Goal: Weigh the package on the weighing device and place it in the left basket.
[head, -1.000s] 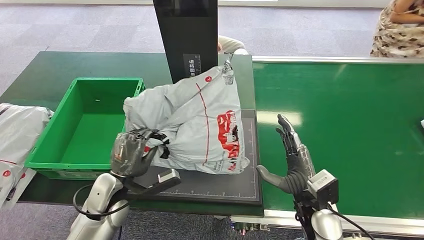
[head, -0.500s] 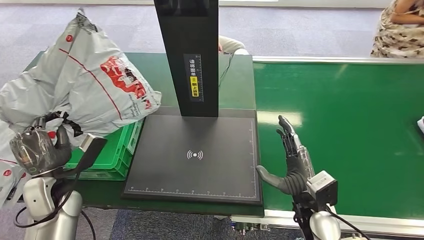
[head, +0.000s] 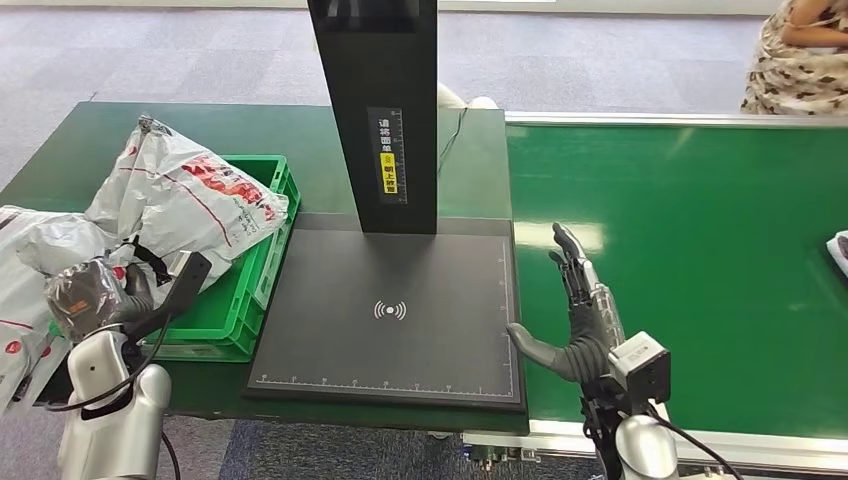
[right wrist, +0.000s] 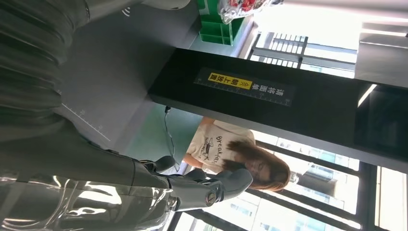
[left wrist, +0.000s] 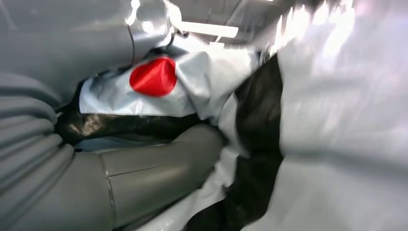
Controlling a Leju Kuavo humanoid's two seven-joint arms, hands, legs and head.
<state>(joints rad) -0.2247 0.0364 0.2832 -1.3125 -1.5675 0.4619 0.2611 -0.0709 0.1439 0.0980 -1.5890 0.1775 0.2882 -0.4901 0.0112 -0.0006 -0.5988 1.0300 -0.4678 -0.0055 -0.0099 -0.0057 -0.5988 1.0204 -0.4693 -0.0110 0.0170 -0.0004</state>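
The grey plastic package (head: 190, 200) with red printing lies in the green basket (head: 245, 300) at the table's left, bulging over its rim. My left hand (head: 95, 290) grips the package's near corner just outside the basket's front left; up close, the thumb (left wrist: 159, 166) presses into the grey film beside a red dot (left wrist: 154, 77). The black weighing device (head: 390, 315) with its tall black post (head: 380, 110) is bare. My right hand (head: 580, 310) hovers open above the green belt at the scale's right edge, its fingers (right wrist: 202, 185) spread.
More grey packages (head: 20, 290) lie at the far left edge. A green conveyor belt (head: 700, 250) runs to the right, with a parcel corner (head: 838, 245) at its far right. A person (head: 800, 55) sits at the back right; another person (right wrist: 231, 154) stands behind the post.
My left hand has swung the package from the scale plate up and over to the left, then lowered it into the green basket. The right hand has barely moved.
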